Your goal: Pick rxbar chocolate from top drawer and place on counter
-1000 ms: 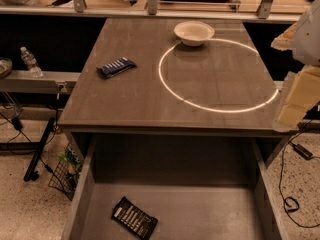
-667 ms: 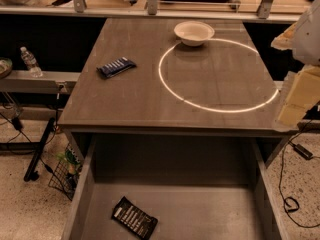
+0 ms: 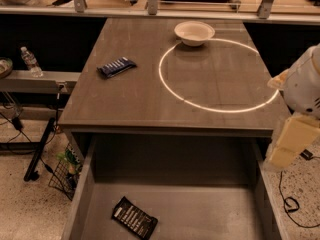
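Observation:
The rxbar chocolate, a flat black wrapper with white lettering, lies on the bottom of the open top drawer, near its front left. The counter above it carries a bright white ring of light. My gripper shows as a cream-coloured part at the right edge, beside the counter's right front corner and above the drawer's right wall. It is well to the right of the bar and holds nothing that I can see.
A dark blue wrapped bar lies on the counter's left part. A white bowl stands at the far edge of the ring. A water bottle stands on a low shelf at the left. Cables and a wire basket are on the floor.

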Motion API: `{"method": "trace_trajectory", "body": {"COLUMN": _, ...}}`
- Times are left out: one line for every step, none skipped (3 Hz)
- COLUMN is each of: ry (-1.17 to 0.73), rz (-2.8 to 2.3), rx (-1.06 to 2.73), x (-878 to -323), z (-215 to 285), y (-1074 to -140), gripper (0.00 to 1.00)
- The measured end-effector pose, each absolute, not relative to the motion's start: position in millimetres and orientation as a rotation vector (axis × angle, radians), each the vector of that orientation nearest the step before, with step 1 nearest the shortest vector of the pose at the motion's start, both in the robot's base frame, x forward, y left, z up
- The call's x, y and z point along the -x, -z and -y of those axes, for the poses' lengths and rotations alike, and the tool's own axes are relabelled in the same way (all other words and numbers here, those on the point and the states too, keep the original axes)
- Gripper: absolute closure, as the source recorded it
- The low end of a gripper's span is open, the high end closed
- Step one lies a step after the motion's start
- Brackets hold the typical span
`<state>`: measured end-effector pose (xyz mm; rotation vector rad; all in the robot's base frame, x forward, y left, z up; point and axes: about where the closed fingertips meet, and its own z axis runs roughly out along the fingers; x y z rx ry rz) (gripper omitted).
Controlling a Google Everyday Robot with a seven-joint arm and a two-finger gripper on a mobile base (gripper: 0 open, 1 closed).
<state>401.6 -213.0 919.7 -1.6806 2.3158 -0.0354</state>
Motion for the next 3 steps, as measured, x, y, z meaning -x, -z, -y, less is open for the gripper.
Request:
{"method": "trace_trajectory", "body": {"ry": -0.043, "rz": -2.335, "rx": 1.651, "x": -385.6, "z": 187.5, "y": -862.7, "gripper": 0.0}}
{"method": "trace_trajectory", "body": {"ry": -0.092, "rz": -2.322, "rx": 1.645, "x": -385.1, "z": 162.7, "y": -826.9, "gripper": 0.0}}
{"method": "trace_trajectory", "body": {"ry": -0.054, "rz": -2.34, "rx": 1.602, "x": -388.0, "z": 147.3, "y": -803.5, "gripper": 0.0}}
